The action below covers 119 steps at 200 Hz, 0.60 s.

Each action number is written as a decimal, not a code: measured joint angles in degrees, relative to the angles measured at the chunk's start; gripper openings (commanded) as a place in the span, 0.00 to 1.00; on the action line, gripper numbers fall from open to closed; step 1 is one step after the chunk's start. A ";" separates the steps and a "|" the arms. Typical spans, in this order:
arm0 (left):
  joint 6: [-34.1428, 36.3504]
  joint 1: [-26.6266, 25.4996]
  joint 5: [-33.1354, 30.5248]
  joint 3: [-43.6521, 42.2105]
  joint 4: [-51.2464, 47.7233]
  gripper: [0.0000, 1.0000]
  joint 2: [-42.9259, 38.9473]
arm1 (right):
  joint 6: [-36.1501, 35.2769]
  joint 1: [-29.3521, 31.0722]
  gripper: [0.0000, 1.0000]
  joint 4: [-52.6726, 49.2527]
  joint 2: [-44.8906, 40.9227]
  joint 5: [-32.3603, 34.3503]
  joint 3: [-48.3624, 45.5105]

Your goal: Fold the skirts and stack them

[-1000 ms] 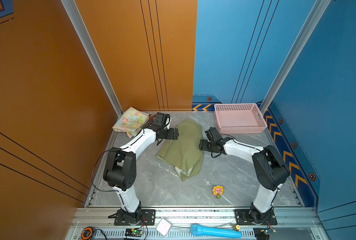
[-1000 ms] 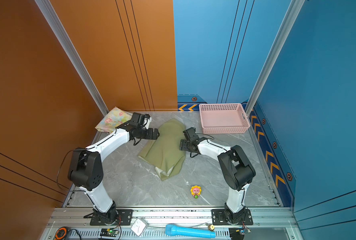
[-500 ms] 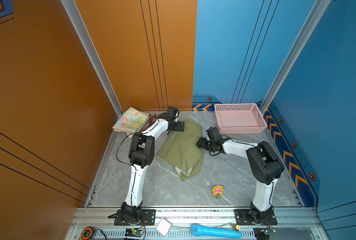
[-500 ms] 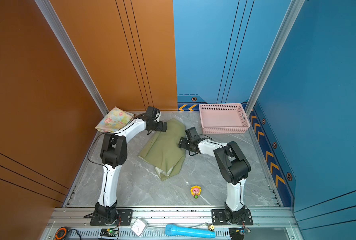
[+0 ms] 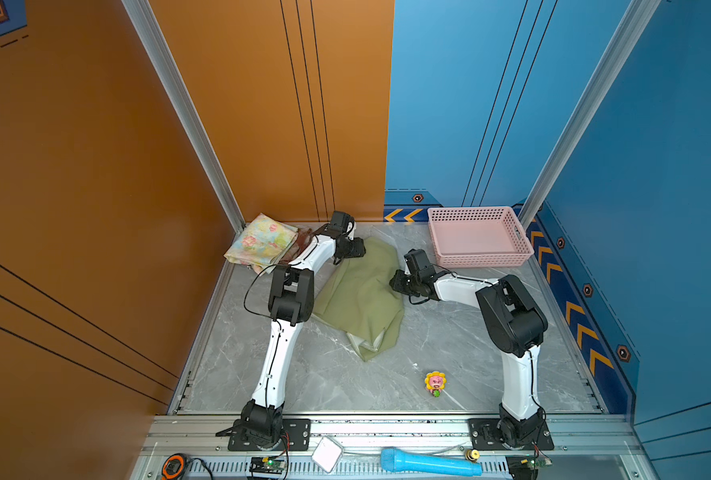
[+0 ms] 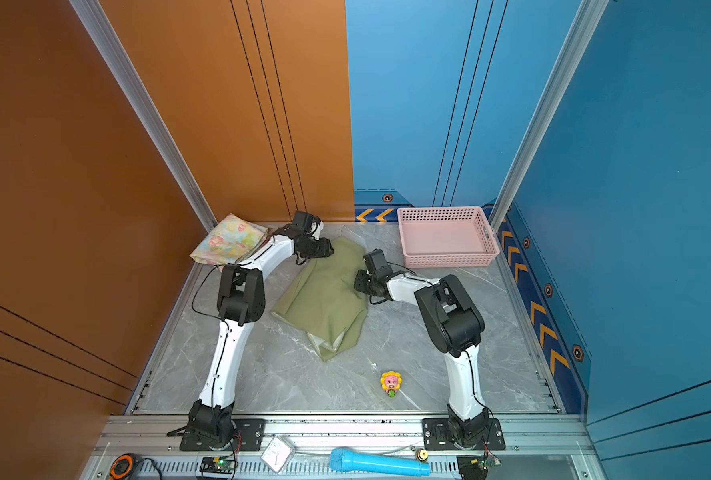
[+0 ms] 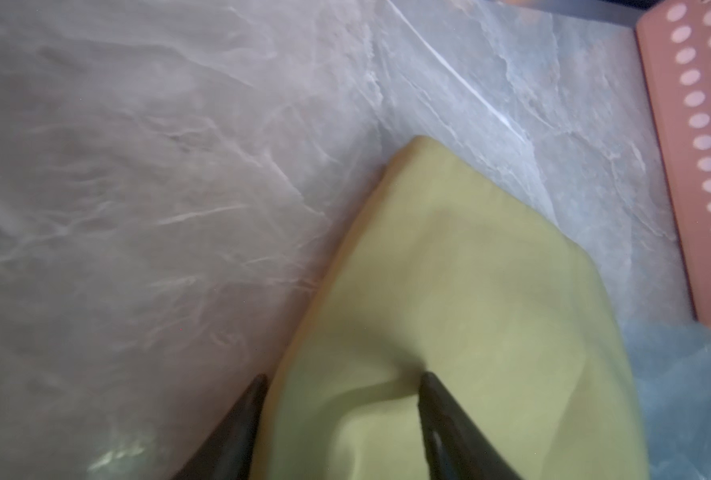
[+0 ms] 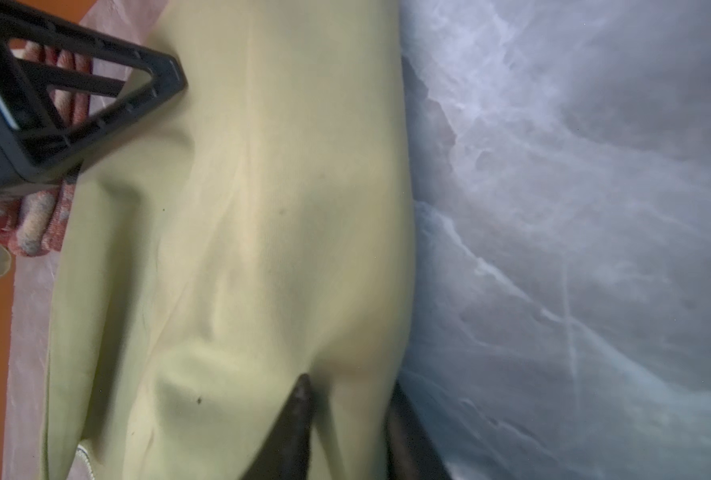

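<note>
The olive green skirt [image 5: 362, 291] [image 6: 324, 295] lies rumpled mid-table. My left gripper [image 5: 356, 249] [image 7: 343, 384] sits low at its far left edge, jaws half closed on a raised ruck of cloth. At the skirt's right edge my right gripper [image 5: 395, 284] [image 8: 347, 386] has its jaws narrowed on a thin fold of the olive green skirt [image 8: 262, 208]. The floral skirt [image 5: 262, 243] [image 6: 229, 243] lies folded at the back left corner. Under it a strip of the plaid skirt [image 5: 302, 243] [image 8: 40, 224] shows.
A pink perforated basket [image 5: 478, 259] [image 6: 449, 259] [image 7: 698, 166] stands at the back right, close behind the right arm. A small sunflower toy [image 5: 435, 383] stands near the front. A blue microphone [image 5: 428, 465] lies on the rail in front of the marble table [image 5: 449, 332].
The left gripper swung from the skirt's left side to its far corner and came down. Both grippers, open a second ago, are closing on the cloth.
</note>
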 measured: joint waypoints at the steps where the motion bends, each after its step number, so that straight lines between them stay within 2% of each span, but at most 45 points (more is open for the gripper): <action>1: -0.39 -0.07 0.17 0.04 0.00 0.34 0.07 | -0.42 0.00 0.07 0.00 0.00 -0.02 0.11; 11: -0.96 -0.35 0.94 0.22 -0.07 0.22 0.20 | -0.87 0.04 0.00 -0.04 0.00 -0.04 0.83; 31: -1.46 -0.63 2.08 0.63 -0.48 0.00 0.20 | -1.81 0.24 0.00 0.04 0.00 0.22 2.23; 59: -1.77 -0.68 2.54 1.05 -1.03 0.00 -0.72 | -4.13 0.87 0.00 -0.96 -1.11 2.38 2.34; 89: -1.77 -0.39 2.60 2.10 -2.19 0.00 -4.46 | -7.04 2.21 0.00 -2.56 -6.40 6.01 1.99; 119: -1.75 0.42 3.93 13.44 -3.89 0.00 -5.86 | -11.39 2.49 0.00 -5.27 -8.39 9.42 9.35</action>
